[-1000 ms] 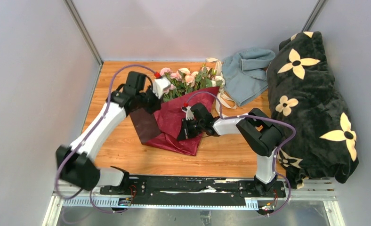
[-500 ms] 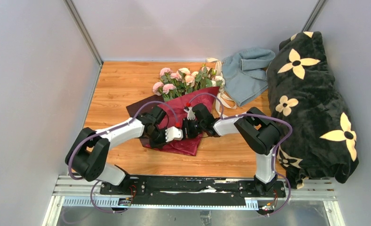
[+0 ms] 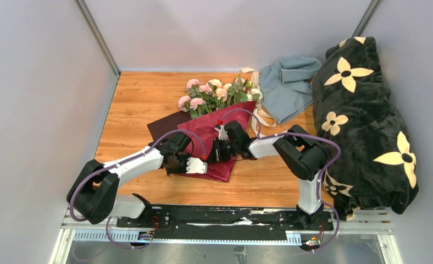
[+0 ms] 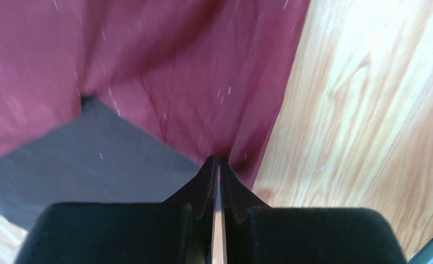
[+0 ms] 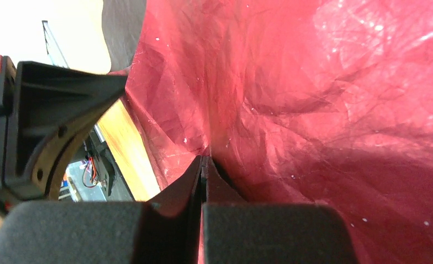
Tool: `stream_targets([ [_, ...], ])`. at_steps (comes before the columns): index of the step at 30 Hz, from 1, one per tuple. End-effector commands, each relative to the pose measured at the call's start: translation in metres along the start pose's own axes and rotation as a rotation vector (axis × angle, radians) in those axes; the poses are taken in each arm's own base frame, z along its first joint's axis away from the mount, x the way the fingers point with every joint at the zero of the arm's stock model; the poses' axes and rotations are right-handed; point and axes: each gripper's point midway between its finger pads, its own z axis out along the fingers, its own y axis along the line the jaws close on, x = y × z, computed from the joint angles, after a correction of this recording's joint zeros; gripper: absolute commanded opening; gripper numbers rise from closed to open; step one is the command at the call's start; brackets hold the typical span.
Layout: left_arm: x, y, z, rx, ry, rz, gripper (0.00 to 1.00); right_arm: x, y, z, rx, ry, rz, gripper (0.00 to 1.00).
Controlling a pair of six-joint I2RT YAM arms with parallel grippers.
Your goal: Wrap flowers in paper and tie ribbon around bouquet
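My right gripper (image 5: 203,160) is clamped tight on a fold of the paper (image 3: 203,132), which lies on the table (image 3: 132,104) with the flowers (image 3: 214,91) at its far end, while my left gripper (image 4: 215,162) is closed to a slit, its tips at the paper's near edge, grip unclear.

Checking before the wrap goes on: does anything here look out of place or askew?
A black flowered blanket is heaped along the table's right side, and the ribbon lies looped against a grey-blue cloth. The paper's dark left corner lies unfolded, away from the flowers.
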Motion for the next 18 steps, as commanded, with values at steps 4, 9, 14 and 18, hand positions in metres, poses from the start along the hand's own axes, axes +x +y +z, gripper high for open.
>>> stream_targets([
  [4,0.09,-0.032,-0.029,0.113,0.236,-0.161,0.07,0.045,-0.06,-0.003,0.207,0.117,0.071,0.0],
  [9,0.093,0.051,-0.066,-0.061,-0.021,-0.658,0.56,0.04,-0.054,0.001,0.188,0.115,0.049,0.0],
  [14,0.137,0.152,-0.071,-0.222,-0.138,-1.292,0.82,0.036,-0.047,0.005,0.168,0.12,0.024,0.0],
  [18,0.16,0.182,-0.043,-0.246,-0.088,-1.478,0.97,0.037,-0.045,0.008,0.166,0.125,0.009,0.0],
])
